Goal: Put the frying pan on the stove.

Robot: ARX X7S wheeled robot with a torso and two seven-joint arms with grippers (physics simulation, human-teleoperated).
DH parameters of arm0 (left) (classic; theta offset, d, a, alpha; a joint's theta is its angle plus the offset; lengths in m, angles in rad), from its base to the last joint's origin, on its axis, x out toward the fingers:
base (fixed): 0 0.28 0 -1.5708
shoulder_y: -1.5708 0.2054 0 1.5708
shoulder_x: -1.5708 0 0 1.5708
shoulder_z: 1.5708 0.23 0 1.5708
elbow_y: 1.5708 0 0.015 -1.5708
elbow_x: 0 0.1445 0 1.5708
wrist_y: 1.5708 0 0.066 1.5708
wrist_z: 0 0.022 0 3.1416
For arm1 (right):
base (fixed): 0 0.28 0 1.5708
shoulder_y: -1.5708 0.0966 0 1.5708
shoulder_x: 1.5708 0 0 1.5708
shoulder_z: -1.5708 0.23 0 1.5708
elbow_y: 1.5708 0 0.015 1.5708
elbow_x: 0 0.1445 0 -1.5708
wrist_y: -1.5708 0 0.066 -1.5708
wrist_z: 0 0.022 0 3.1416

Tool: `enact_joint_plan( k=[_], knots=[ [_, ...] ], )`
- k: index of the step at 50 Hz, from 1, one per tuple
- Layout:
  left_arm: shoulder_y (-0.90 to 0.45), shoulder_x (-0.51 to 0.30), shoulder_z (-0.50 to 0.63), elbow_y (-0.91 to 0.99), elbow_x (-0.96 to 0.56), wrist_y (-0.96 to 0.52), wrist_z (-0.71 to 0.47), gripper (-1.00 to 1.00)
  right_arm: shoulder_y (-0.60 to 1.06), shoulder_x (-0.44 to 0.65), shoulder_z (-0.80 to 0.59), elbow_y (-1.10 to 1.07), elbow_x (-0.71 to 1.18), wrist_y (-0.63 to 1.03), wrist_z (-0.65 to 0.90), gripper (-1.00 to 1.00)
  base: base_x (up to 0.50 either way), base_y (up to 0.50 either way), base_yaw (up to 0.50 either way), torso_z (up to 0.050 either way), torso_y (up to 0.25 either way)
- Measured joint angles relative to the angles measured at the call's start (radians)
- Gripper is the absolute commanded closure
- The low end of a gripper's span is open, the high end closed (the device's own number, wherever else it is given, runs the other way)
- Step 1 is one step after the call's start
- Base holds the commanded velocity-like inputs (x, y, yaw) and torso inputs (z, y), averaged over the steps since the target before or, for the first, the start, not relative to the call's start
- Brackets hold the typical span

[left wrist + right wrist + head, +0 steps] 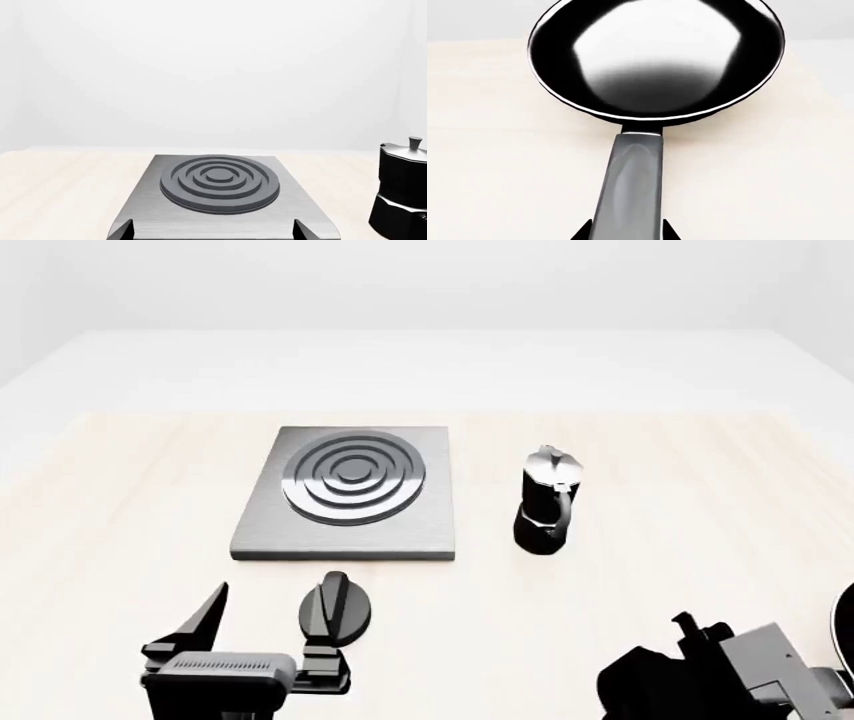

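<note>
Straddling the handle of the frying pan [657, 60], the right gripper [626, 236] showed only two dark fingertips; whether they pinched it could not be told. In the head view the pan was a sliver at the table's [107, 540] right edge, well apart from the stove [354, 490]. The left gripper [260, 635] hung spread beside a knob [336, 607]. A moka pot [547, 498] stood near the stove.

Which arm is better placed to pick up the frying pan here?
The right. The right gripper has its jaws straddling the frying pan handle, ready to close. The left gripper sits open before the stove, beside the knob, far from the pan.
</note>
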Motion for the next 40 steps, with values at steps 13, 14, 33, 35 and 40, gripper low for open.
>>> enact_joint_plan(
  k=[13, 14, 33, 35, 40],
  knots=[
    [-0.001, -0.003, 0.003, -0.001, -0.003, 0.001, -0.004, -1.0, -0.028, 0.009, -0.031, -0.094, -0.011, 0.038, 0.02, 1.0, 0.0, 0.0, 0.0, 0.0, 0.001],
    [-0.001, -0.004, 0.003, -0.001, -0.003, 0.002, -0.004, -1.0, -0.03, 0.01, -0.034, -0.101, -0.011, 0.041, 0.021, 1.0, 0.0, 0.0, 0.0, 0.0, 0.0],
    [-0.002, -0.009, 0.003, 0.0, -0.009, 0.004, -0.012, -1.0, -0.066, 0.021, -0.077, -0.24, -0.01, 0.077, 0.019, 1.0, 0.0, 0.0, 0.0, 0.0, 0.001],
    [-0.003, -0.01, 0.003, 0.0, -0.01, 0.005, -0.013, -1.0, -0.072, 0.022, -0.081, -0.256, -0.008, 0.079, 0.016, 1.0, 0.0, 0.0, 0.0, 0.0, 0.0],
    [-0.004, -0.011, 0.004, -0.001, -0.01, 0.006, -0.015, -1.0, -0.085, 0.027, -0.089, -0.293, -0.002, 0.077, 0.006, 1.0, 0.0, 0.0, 0.0, 0.0, 0.002]
  ],
)
